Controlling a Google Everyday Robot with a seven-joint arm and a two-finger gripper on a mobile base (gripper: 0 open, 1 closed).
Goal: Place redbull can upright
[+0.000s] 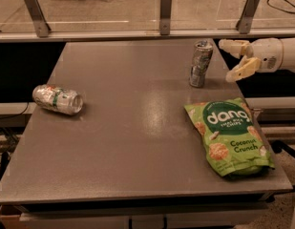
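Observation:
The redbull can (200,63), slim and silver with bluish markings, stands upright on the grey table (137,128) near its back right edge. My gripper (234,59) is open, just to the right of the can and apart from it, with nothing between its fingers. One cream finger (233,45) points left at the can's top level, the other (240,71) lower down.
A fatter silver can with green and orange markings (57,99) lies on its side at the table's left. A green Dang coconut crunch bag (229,136) lies flat at the front right. Metal posts and a rail (165,13) run behind the table.

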